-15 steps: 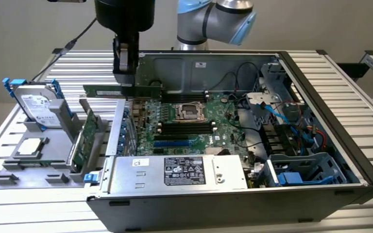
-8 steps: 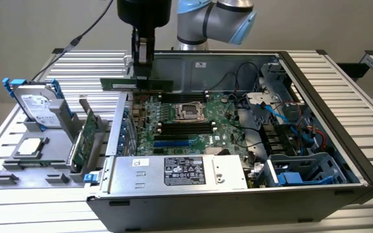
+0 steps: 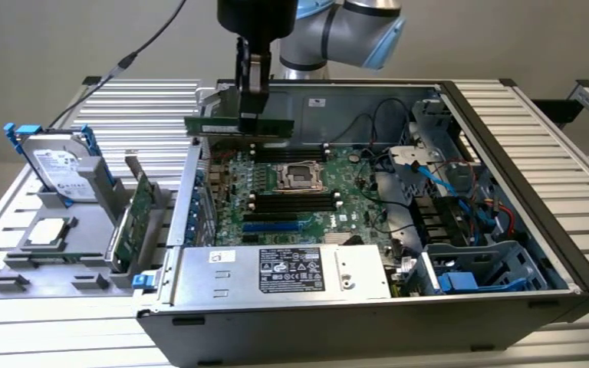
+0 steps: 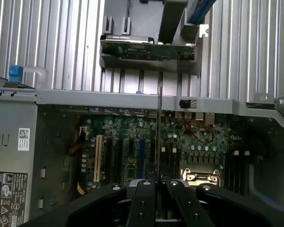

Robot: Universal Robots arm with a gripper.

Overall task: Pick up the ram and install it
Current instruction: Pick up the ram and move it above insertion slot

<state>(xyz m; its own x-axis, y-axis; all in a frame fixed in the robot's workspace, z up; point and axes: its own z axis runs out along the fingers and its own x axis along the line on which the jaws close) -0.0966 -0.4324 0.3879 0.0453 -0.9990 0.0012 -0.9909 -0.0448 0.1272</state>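
Note:
The ram [image 3: 241,124] is a narrow green stick, held level above the far left part of the open computer case [image 3: 520,192]. My gripper [image 3: 252,98] is shut on its top edge from above. In the wrist view the ram [image 4: 159,132] appears edge-on as a thin line running out from between the black fingers [image 4: 144,201], over the motherboard [image 4: 128,146]. Black memory slots [image 3: 291,202] lie on both sides of the processor socket [image 3: 301,175], below and to the exterior view's right of the stick.
A grey holder [image 3: 80,253] on the exterior view's left carries a hard drive [image 3: 59,165], a large green expansion card [image 3: 131,218] and a processor [image 3: 47,232]. Inside the case sit a power supply [image 3: 284,270], blue cables [image 3: 448,184] and a drive cage [image 3: 478,268].

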